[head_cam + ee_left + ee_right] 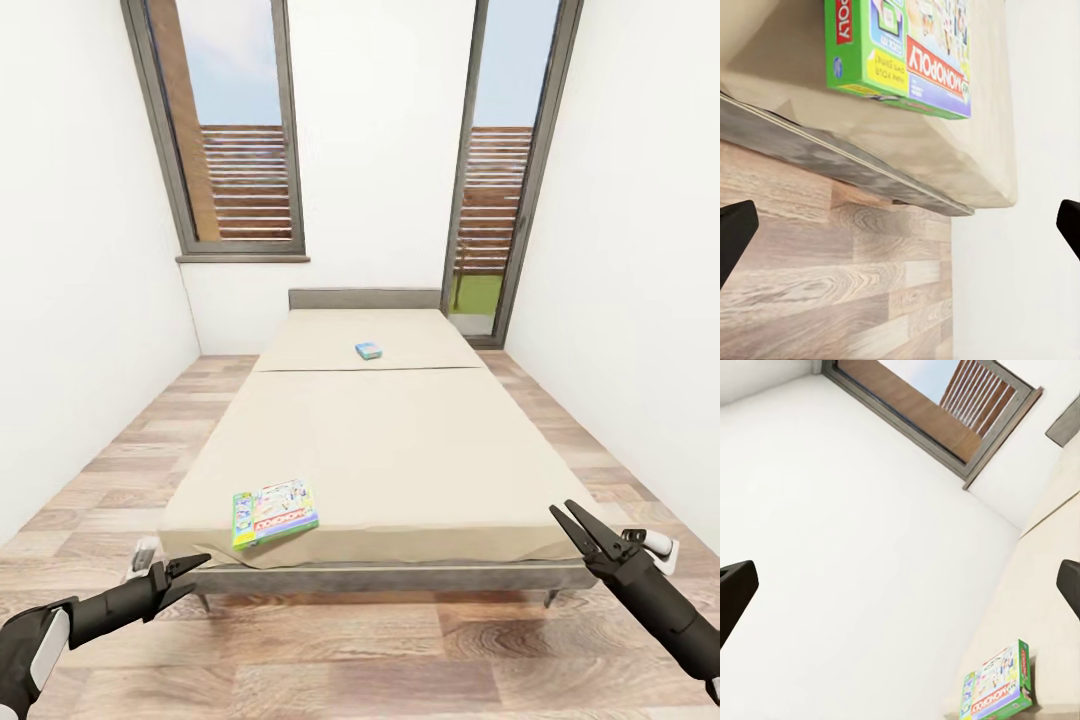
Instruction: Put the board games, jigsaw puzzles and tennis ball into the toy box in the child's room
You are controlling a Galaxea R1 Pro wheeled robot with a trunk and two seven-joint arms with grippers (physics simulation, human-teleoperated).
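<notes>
At the foot of the bed (pixel 400 440) — both grippers spread wide, holding nothing.
We see one board game (pixel 275 513) flat near the mattress's near-left corner, just beyond the left gripper (pixel 190 575); second board game (pixel 369 350) lies far up toward the headboard; right gripper (pixel 577 528) hovers off the near-right corner.

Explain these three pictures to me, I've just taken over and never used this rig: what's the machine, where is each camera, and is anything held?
The big picture is from the robot's head, facing a bed. The black claws low down are its left gripper and right gripper, both open and empty. The other two pictures come from cameras on each wrist, looking out between the fingers. On the bed lie two board games: a near game by the foot edge, seen also from both wrists, and a far game towards the headboard.
</notes>
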